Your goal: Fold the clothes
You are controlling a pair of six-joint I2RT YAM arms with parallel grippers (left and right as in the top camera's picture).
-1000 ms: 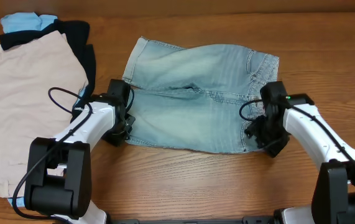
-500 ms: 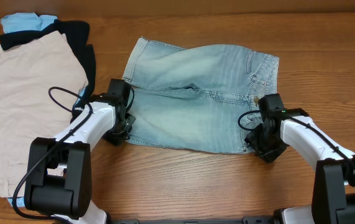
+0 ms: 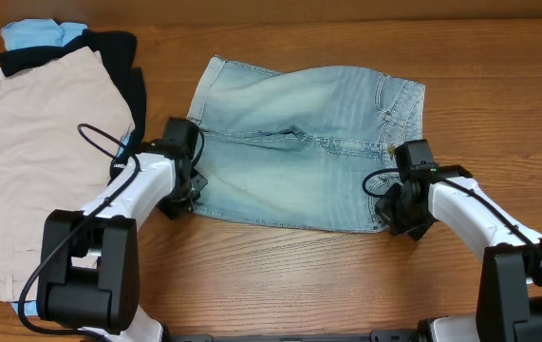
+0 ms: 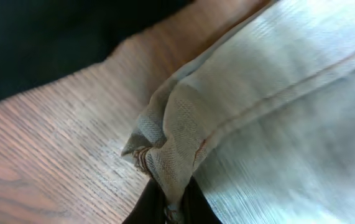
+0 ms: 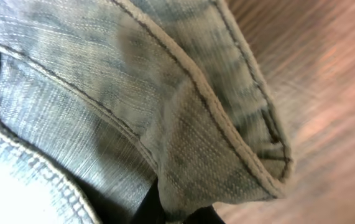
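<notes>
The pale blue denim shorts (image 3: 299, 142) lie flat in the middle of the table, waistband to the right and leg hems to the left. My left gripper (image 3: 193, 195) is shut on the near left hem corner; the left wrist view shows the frayed denim hem (image 4: 165, 149) pinched between the black fingers (image 4: 146, 202). At the near right corner, my right gripper (image 3: 388, 211) is shut on the stitched waistband edge (image 5: 227, 149), which bunches up over the jaws. Both corners are still close to the wood.
A pile of other clothes sits at the left: a beige garment (image 3: 43, 142) on top, with black (image 3: 119, 57) and sky-blue (image 3: 33, 33) pieces at the back. Wooden tabletop (image 3: 280, 275) runs along the front.
My right gripper has closed on the shorts' waistband corner and drawn in slightly toward the cloth. The left gripper keeps its hold on the hem.
</notes>
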